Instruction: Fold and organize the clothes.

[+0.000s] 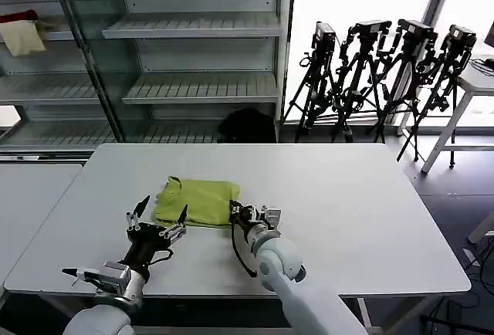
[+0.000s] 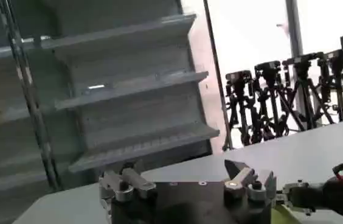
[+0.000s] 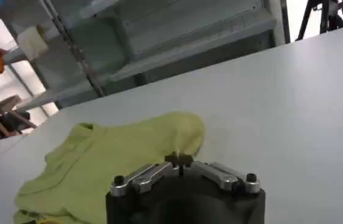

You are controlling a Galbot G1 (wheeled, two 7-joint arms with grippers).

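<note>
Left gripper (image 1: 160,221) nearest, fingers spread wide, holding nothing, hovering just off near-left edge of T-shirt (image 1: 197,201); right gripper (image 1: 248,214) at shirt's right edge, fingers closed together, apparently pinching cloth; shirt lies bunched, partly folded, near middle of table (image 1: 370,211); step looks like mid-fold; next move likely needs grip on hem.

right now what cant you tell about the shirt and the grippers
- T-shirt: printed side not visible, folded cloth hides it in the head view.
- Right gripper: head view too small to show whether it pinches the shirt's edge.
- Left gripper: open, fingertips visible in its wrist view.
</note>
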